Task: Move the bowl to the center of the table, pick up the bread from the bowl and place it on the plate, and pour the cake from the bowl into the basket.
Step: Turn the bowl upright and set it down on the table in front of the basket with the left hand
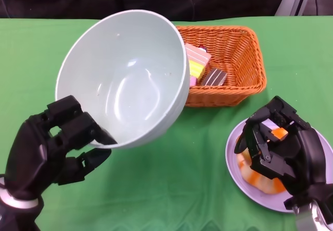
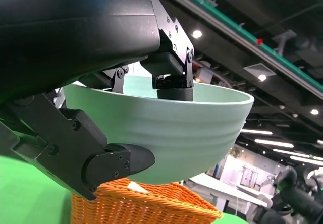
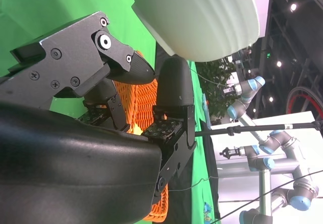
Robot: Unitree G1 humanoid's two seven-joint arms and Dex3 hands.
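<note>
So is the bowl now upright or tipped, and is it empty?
Tipped and empty. The left hand holds the bowl tilted away from the basket; its inside shows bare, and the cake lies in the basket.

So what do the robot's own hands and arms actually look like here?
Both the left hand and the right hand are black and many-fingered, built from blocky segments with visible screws and rounded fingertip pads. A silver cuff shows at each wrist. No markings are legible.

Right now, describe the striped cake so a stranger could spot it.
Find the orange wicker basket at the table's far side. Inside, by the tilted bowl's rim, lies the striped cake: pink and yellow layers, unlike the dark chocolate piece beside it.
</note>
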